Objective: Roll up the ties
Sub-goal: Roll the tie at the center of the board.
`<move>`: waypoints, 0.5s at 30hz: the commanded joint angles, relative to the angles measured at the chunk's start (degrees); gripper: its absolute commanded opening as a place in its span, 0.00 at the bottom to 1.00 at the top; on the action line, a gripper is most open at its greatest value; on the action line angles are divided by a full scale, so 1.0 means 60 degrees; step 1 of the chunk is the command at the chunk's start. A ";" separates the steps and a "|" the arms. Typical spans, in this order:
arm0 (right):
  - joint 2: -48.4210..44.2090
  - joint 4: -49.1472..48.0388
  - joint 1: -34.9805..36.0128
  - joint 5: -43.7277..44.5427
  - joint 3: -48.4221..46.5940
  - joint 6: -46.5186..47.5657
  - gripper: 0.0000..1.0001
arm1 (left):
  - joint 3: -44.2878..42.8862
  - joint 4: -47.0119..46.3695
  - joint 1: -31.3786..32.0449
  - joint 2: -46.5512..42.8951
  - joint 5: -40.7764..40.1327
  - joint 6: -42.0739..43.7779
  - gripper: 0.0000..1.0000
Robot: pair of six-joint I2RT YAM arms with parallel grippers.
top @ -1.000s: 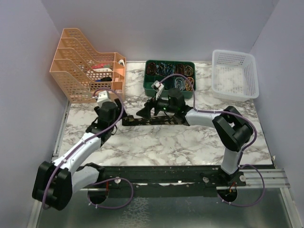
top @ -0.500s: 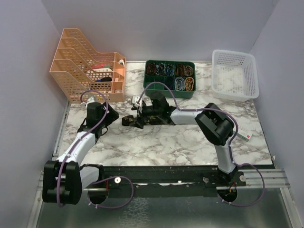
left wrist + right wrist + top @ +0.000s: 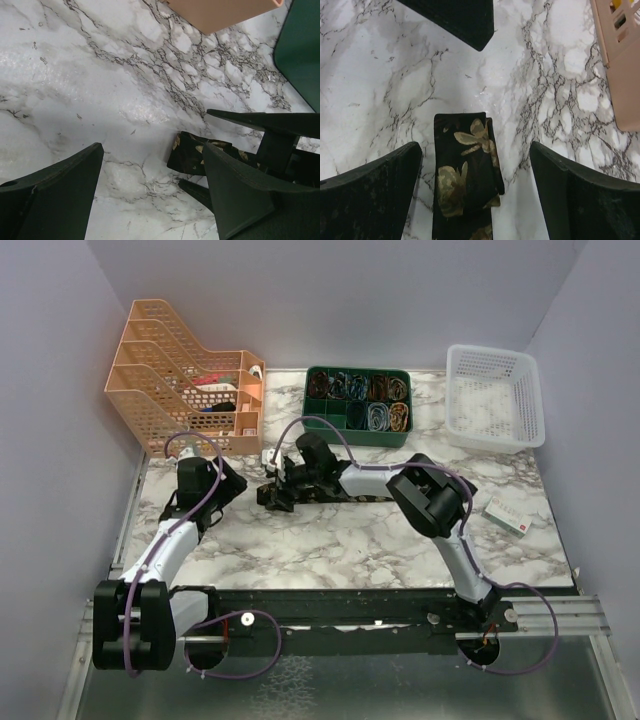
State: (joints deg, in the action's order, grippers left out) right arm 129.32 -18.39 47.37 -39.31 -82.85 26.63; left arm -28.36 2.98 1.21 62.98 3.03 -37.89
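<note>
The black tie (image 3: pixel 385 496) with tan-gold flecks lies flat across the middle of the marble table, much of it under my right arm. Its left end is folded back on itself, seen in the right wrist view (image 3: pixel 465 175) and the left wrist view (image 3: pixel 192 152). My right gripper (image 3: pixel 276 490) is open, low over this folded end, with a finger on each side of it (image 3: pixel 475 187). My left gripper (image 3: pixel 233 481) is open and empty (image 3: pixel 150 195), just left of the tie's end and apart from it.
An orange file organizer (image 3: pixel 150 390) stands at the back left. A green compartment tray (image 3: pixel 355 439) sits behind the tie. A white basket (image 3: pixel 497 444) is at the back right. A small box (image 3: pixel 510 513) lies on the right.
My right gripper has slid left along the tie to its left end, which now lies folded over. My left gripper has drawn back to the left.
</note>
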 commanded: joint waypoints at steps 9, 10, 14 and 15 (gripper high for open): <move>0.0757 0.1507 0.0324 0.0291 -0.1255 -0.0077 0.78 | 0.0228 -0.0232 -0.0390 0.0131 0.0430 0.0353 0.82; 0.0740 0.1541 0.0346 0.0322 -0.1238 -0.0063 0.75 | 0.0220 -0.0233 -0.0403 0.0146 0.0445 0.0373 0.82; 0.0713 0.1462 0.0406 0.0494 -0.1153 -0.0097 0.67 | 0.0252 -0.0241 -0.0462 0.0138 0.0483 0.0384 0.82; 0.0689 0.1424 0.0400 0.0534 -0.1117 -0.0106 0.67 | 0.0263 -0.0247 -0.0465 0.0142 0.0520 0.0393 0.82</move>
State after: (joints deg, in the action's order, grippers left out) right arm 132.55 -10.83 49.25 -38.17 -89.65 26.41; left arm -27.77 2.61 -1.08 63.59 4.38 -36.51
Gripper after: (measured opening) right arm 0.678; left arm 0.814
